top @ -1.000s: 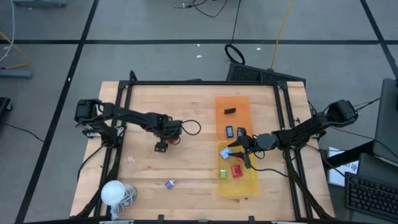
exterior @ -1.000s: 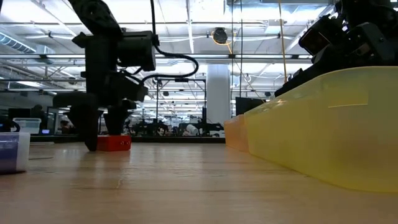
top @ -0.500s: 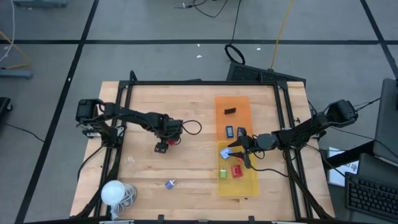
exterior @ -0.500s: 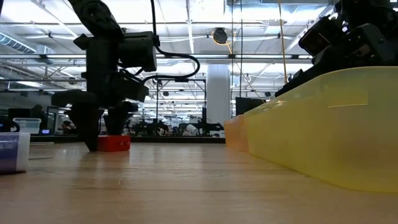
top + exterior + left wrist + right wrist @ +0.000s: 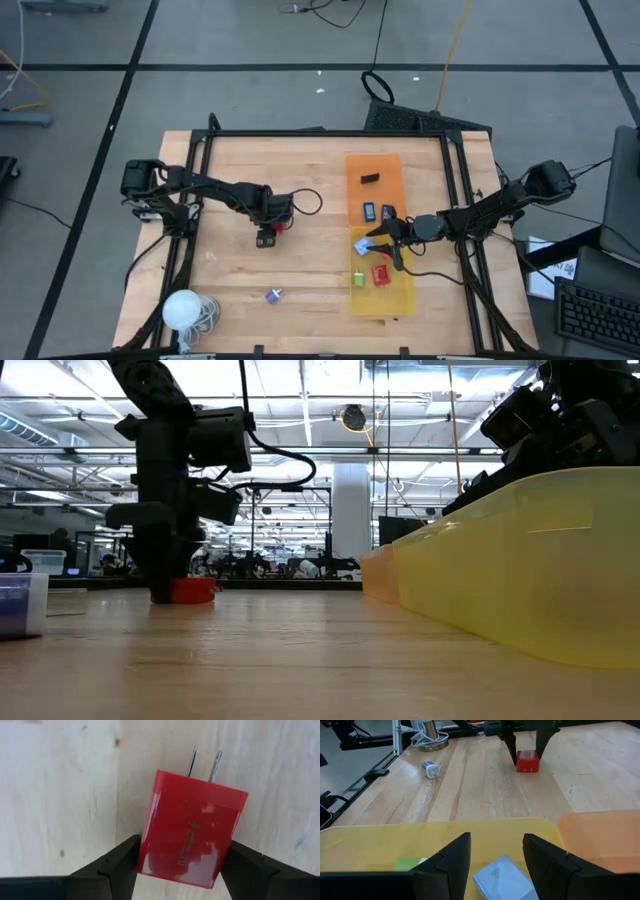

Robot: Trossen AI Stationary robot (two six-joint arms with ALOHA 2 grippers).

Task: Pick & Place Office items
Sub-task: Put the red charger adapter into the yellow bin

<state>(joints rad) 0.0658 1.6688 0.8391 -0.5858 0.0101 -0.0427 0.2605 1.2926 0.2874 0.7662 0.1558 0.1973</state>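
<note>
Two dark fingers (image 5: 117,865) of my left gripper (image 5: 187,872) sit on either flank of the red charger block (image 5: 191,840), one pad against each long side, so I read the jaws as pinching it or at the very point of closing. In the right wrist view the same fingers straddle it from above, and the low view shows the block resting on the wooden table (image 5: 300,290) under the gripper.

I judge this piece a rigid plastic shell, light, with a glossy face that could slip if I squeeze only the rounded corners. The flat side walls are the place to hold, and that is where the pads are. Its two metal prongs (image 5: 204,762) point away from the wrist, clear of the fingers; I would keep off them, since they are thin and give no grip.

From above, the block lies near the table's middle, well apart from the orange tray (image 5: 373,165) and the yellow tray (image 5: 403,297) on the right.

My right gripper (image 5: 494,865) waits over the yellow tray with its fingers part shut, a light-blue piece (image 5: 502,876) held between them. A green piece (image 5: 358,279) and another red one (image 5: 381,274) lie in that tray. A small blue-and-white plug (image 5: 273,295) lies loose on the wood near the front edge.
</note>
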